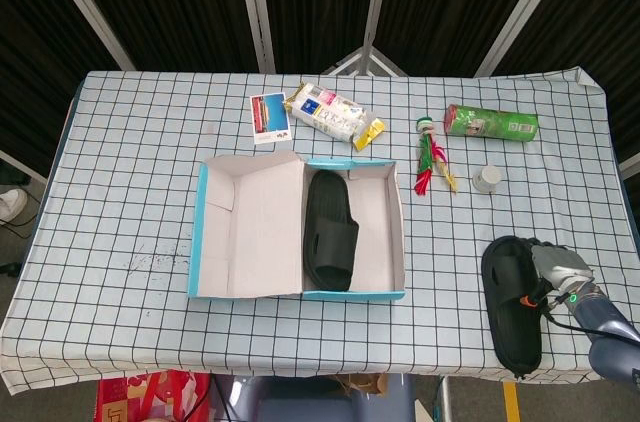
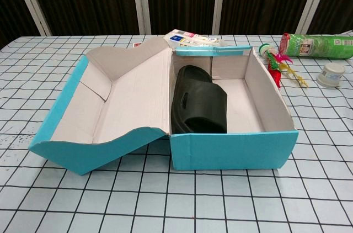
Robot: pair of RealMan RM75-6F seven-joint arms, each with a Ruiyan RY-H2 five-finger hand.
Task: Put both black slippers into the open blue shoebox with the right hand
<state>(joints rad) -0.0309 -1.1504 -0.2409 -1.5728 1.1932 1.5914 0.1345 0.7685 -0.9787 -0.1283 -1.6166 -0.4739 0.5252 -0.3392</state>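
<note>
Fingers of the right hand point(image 1: 556, 267) touch the right side of the second slipper point(image 1: 513, 305); firm grip or just contact, can't tell. It lies near the tabletop point(image 1: 130, 192) near-right edge. First slipper point(image 1: 330, 230) hugs the shoebox point(image 1: 297, 294) left side, probably leaving right-side room. Left hand unseen.

- The right robot hand point(image 1: 558, 270) overlaps the second slipper point(image 1: 511, 304); grip unclear (too small).
- The green can point(image 2: 319, 46) is cut by the chest view's edge.
</note>
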